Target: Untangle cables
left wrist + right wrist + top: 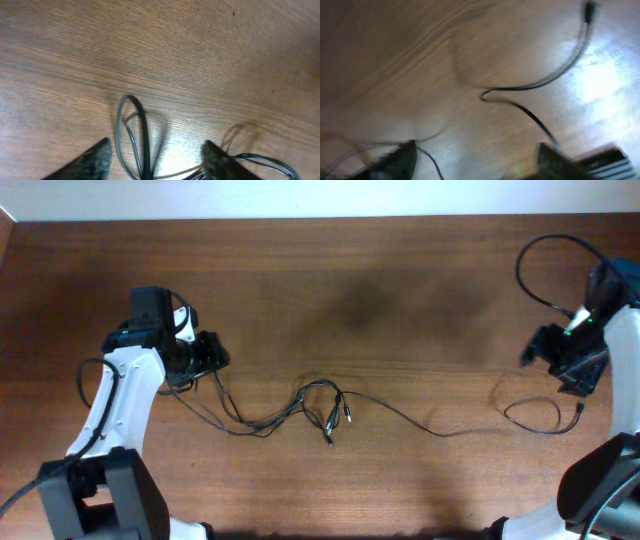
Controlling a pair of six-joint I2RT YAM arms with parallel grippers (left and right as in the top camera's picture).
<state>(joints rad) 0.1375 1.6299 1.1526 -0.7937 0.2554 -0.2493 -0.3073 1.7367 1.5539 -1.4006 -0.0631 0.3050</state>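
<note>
While both pairs of jaws stand spread with nothing pinched between them, the cables lie loose on the surface, strung out in one long line between the two arms. Their long axis runs left to right in the overhead view. One end sits just beside the left jaws, and the middle gathers into a knot near the surface's centre. From there a single strand trails off to a loose ring below the right jaws. At the knot, two short plug ends point toward the robot's edge of the surface.

From the left wrist, a narrow loop lies flat between the left jaws, its bend pointing away from the camera, and neither finger touches it. The right wrist view is blurred. It shows a curved cord passing between the right jaws, close by one finger; whether it touches I cannot tell. The cord ends in a plug pointing away from the wrist.

The step in hand looks like taking hold. It would go best if each side took one strand only, low against the wood and close to the knot, not at the far ends. Pulling outward along the line would likely draw the knot tighter, so it seems better to lift the plug ends back through the crossing. The loop holds more than one run side by side, so closing there may catch both.
</note>
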